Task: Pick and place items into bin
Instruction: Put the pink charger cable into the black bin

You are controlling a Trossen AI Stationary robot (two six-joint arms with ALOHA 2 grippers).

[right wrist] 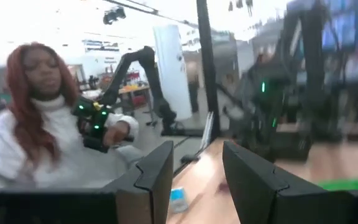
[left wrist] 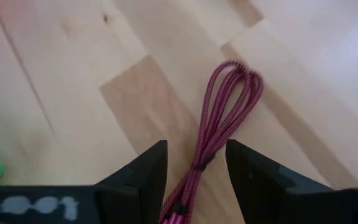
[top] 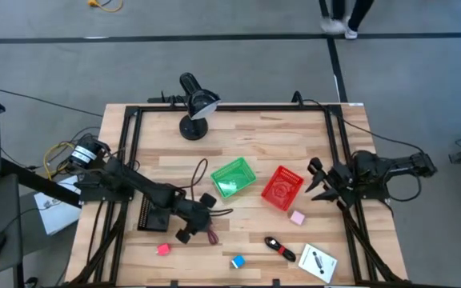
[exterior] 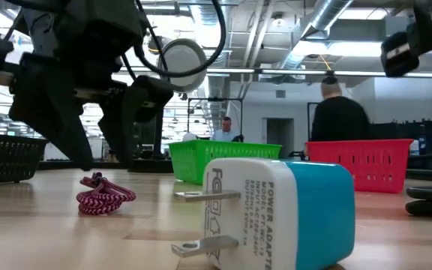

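A bundled maroon cord [left wrist: 219, 118] lies flat on the wooden table [top: 246, 136]. My left gripper [left wrist: 194, 165] is open over it near the table's front left, one finger on either side of the bundle, tips just above the wood [exterior: 100, 161]. Whether the fingers touch the cord, I cannot tell. The cord [top: 212, 235] also shows in the high view, just beyond my left gripper [top: 202, 220]. My right gripper [top: 317, 181] is moving, open, at the table's right edge, raised and pointing about level, with nothing between its fingers [right wrist: 197, 168].
A green bin [top: 233, 178] and a red bin [top: 282, 188] stand mid-table, a black basket [top: 152, 216] under the left arm. Near the front lie a red-pink block [top: 163, 250], blue cube [top: 237, 262], pale pink cube [top: 297, 217], bundled black cable with a red tie [top: 280, 248] and white card [top: 318, 262].
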